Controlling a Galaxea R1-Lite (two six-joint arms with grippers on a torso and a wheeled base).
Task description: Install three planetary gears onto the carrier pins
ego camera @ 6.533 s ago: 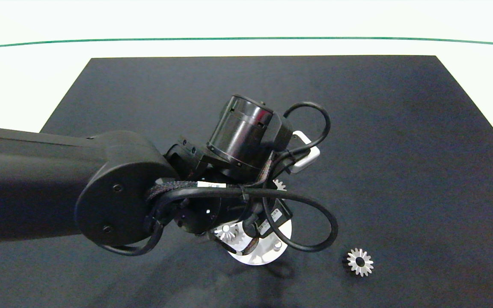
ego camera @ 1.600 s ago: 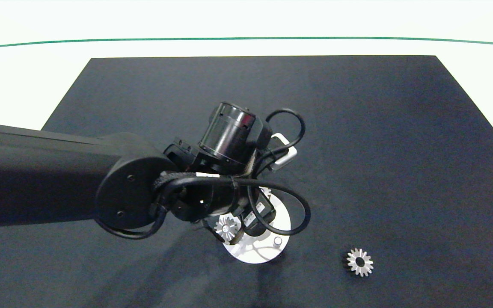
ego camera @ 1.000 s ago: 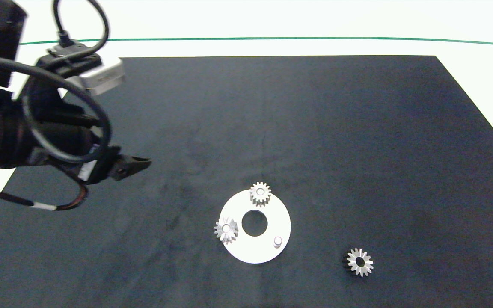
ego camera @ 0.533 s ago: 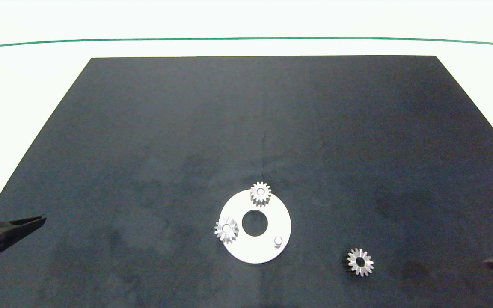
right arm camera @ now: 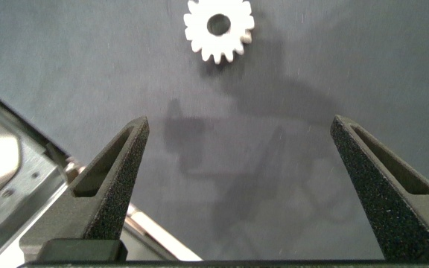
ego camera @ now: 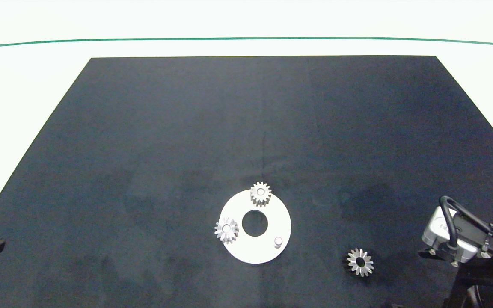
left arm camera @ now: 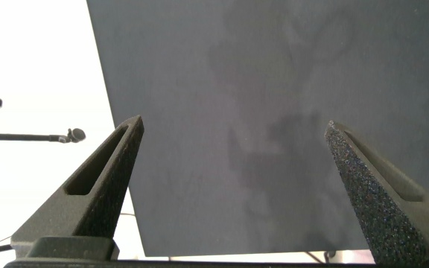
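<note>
Looking down from the head view, two small silvery toothed gears (ego camera: 260, 193) (ego camera: 226, 229) sit on pegs of the flat white ring-shaped disc (ego camera: 258, 252) at lower centre, one short whitish peg (ego camera: 277, 241) is bare, and the third silvery gear (ego camera: 360, 262) lies on the black mat (ego camera: 246, 119) lower right. Left wrist view: the left gripper (left arm camera: 233, 186) gapes empty over the mat's edge. Right wrist view: the right gripper (right arm camera: 240, 186), spread wide and empty, hangs near that loose gear, so I judge one install remains.

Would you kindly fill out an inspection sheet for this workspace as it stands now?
Surface: black mat on a white table.
Job's things: two gears seated on the white disc; one pin bare; third gear loose on the mat.
Clutter: nothing seen.
Grippers: left gripper open at the mat's left edge; right gripper open near the loose gear.
Cables: black loop on the right wrist.
Surroundings: green line across the table.
</note>
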